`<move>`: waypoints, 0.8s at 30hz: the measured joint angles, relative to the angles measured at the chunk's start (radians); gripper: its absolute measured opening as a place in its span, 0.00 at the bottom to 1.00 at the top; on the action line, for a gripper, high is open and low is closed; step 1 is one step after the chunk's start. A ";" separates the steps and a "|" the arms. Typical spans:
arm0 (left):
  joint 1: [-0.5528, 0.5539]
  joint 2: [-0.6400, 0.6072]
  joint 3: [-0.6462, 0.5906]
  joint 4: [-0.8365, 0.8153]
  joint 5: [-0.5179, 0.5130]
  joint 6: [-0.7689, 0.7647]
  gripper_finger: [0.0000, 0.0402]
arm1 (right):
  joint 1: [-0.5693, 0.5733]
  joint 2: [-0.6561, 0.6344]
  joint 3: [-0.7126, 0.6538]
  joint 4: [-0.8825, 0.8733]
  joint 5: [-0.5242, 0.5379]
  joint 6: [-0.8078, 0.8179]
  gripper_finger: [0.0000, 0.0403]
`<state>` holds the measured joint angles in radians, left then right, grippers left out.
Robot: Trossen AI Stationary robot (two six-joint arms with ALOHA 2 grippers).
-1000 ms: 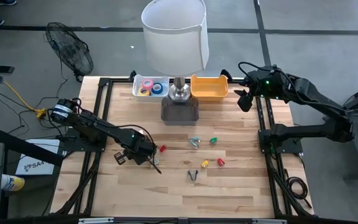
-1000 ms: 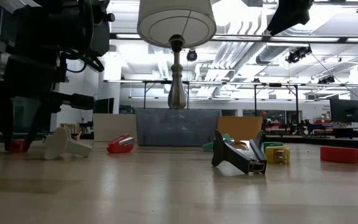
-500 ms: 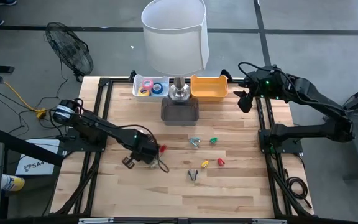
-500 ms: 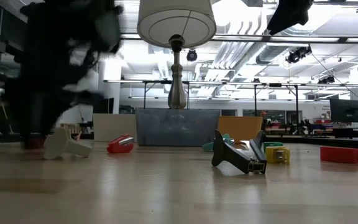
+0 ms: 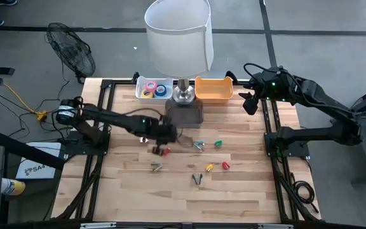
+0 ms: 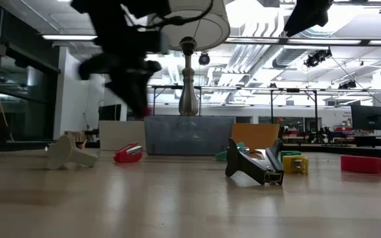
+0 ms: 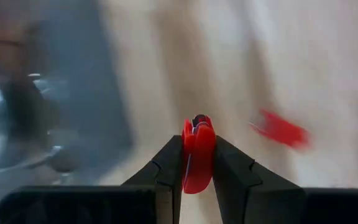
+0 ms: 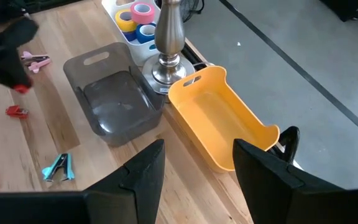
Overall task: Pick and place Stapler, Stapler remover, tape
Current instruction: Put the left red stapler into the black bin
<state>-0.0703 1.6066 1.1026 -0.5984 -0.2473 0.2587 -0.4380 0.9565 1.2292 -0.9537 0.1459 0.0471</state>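
The left gripper point(image 7: 198, 144) is pinched tight on a small red item point(image 7: 197, 163), likely one of the mini staplers. Half a second ago it was low in the left-centre of the high view. Now it has lifted and swung up toward the grey tray point(image 5: 184, 115) at centre, so the pick looks done and the drop is next. A second red piece point(image 5: 164, 151) lies on the wood just below. The right gripper point(image 5: 250, 102) waits at upper right, fingers partly open.
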 joint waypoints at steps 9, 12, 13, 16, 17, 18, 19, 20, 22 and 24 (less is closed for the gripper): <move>0.180 -0.001 0.008 0.216 -0.048 -0.055 0.15 | 0.000 0.000 0.000 -0.001 0.000 0.000 0.45; 0.232 -0.001 0.008 0.231 -0.055 -0.055 0.14 | 0.000 0.000 0.000 -0.001 0.000 0.004 0.45; 0.248 -0.001 0.008 0.234 -0.054 -0.054 0.14 | 0.000 0.000 0.000 -0.001 0.000 0.006 0.45; 0.291 -0.001 0.008 0.230 -0.035 -0.039 0.14 | 0.000 0.000 0.000 -0.001 0.000 0.008 0.45; 0.302 0.005 0.008 0.234 -0.027 -0.031 0.14 | 0.000 0.000 0.000 -0.001 0.000 0.008 0.45; 0.312 0.012 0.008 0.239 -0.023 -0.028 0.14 | 0.000 0.000 0.000 -0.001 0.000 0.008 0.45; 0.323 0.016 0.007 0.234 -0.014 -0.027 0.14 | 0.000 0.000 0.000 -0.001 0.001 0.008 0.45; 0.334 0.018 0.006 0.227 0.006 -0.027 0.14 | 0.000 0.000 0.000 -0.001 0.002 0.008 0.45; 0.342 0.041 0.008 0.261 0.027 -0.027 0.14 | 0.000 0.000 0.000 -0.001 0.007 0.019 0.45; 0.351 0.053 0.006 0.254 0.044 -0.023 0.14 | 0.000 0.000 0.000 -0.001 0.010 0.023 0.45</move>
<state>0.2804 1.6600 1.1090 -0.3448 -0.2028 0.2361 -0.4377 0.9562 1.2292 -0.9542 0.1563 0.0704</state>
